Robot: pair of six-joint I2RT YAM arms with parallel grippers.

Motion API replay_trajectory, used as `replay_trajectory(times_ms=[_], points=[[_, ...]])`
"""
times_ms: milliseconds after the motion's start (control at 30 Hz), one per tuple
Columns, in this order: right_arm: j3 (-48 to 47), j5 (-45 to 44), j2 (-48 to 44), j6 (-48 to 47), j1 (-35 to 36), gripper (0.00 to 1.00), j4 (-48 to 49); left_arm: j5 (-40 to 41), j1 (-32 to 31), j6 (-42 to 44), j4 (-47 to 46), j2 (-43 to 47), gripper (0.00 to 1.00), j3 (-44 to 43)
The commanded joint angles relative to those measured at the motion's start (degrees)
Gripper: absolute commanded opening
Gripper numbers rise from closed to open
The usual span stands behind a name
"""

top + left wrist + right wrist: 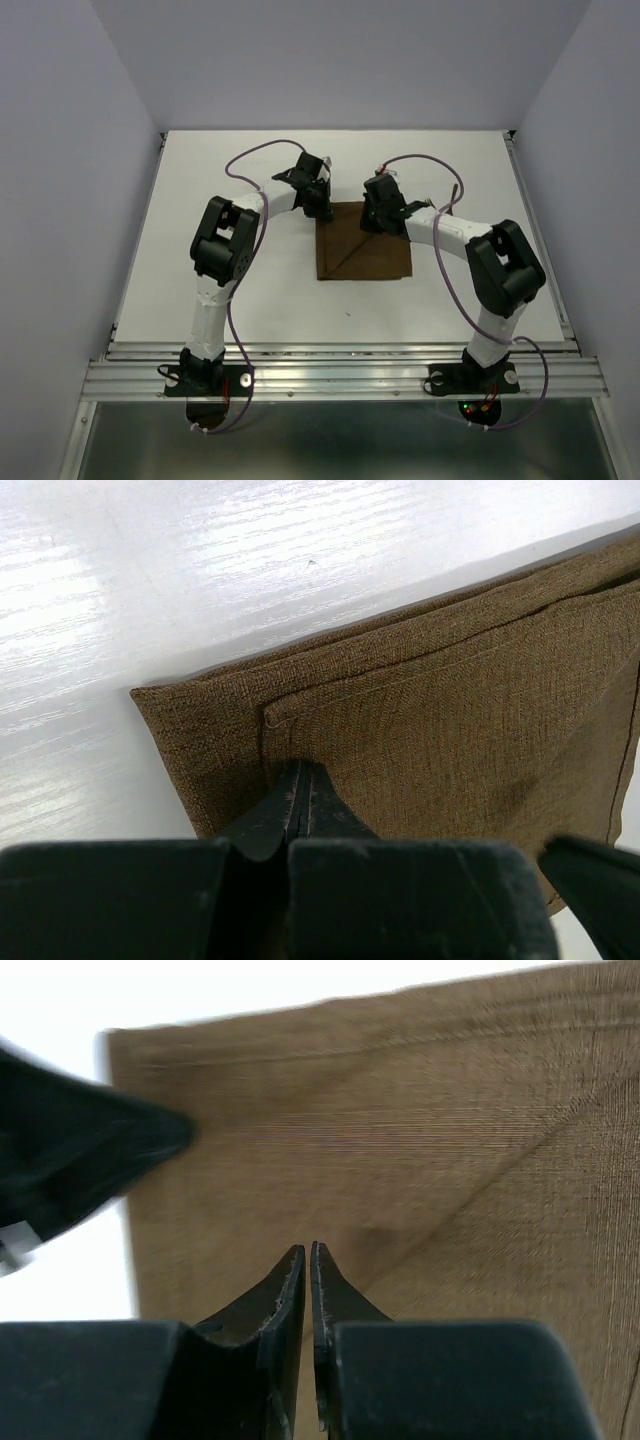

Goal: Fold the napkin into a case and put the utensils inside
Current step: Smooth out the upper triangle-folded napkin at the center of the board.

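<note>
With the left end effector and right end effector closed over the part-folded napkin, an edge must next be gripped for narrowing.

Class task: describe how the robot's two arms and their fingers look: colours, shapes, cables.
The left arm and right arm have white tubular links joined by bulky black joints. A thin purple cable loops along each. The fingers are black, tapering to narrow tips.

So the napkin is laid flat around the middle of the table. The left gripper is parked at its 11 o'clock corner, and the right gripper is held over it near 12 o'clock.
</note>
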State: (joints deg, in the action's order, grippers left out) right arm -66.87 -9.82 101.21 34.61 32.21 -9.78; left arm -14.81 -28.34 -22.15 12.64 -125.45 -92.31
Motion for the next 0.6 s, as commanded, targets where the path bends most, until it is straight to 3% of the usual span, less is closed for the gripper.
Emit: replay_trajectory(times_ms=[0, 167, 300, 567], points=[[-1.42, -0.47, 6.27, -2.79, -1.0, 0.12, -1.12, 0.13, 0.21, 0.71, 1.95, 1.26, 0.0, 0.55], [-3.35, 0.16, 9.53, -3.32, -1.01, 0.1, -3.22, -0.13, 0.21, 0.71, 1.86, 1.43, 0.0, 0.55], [-4.06, -3.6, 5.42, -3.93, -1.53, 0.11, -3.14, -0.83, 0.21, 0.88, 1.51, 1.7, 0.0, 0.47], [-8.36, -3.36, 5.92, -4.81, -9.26, 0.11, -2.88, -1.19, 0.21, 1.06, 1.51, 1.43, 0.0, -0.15]])
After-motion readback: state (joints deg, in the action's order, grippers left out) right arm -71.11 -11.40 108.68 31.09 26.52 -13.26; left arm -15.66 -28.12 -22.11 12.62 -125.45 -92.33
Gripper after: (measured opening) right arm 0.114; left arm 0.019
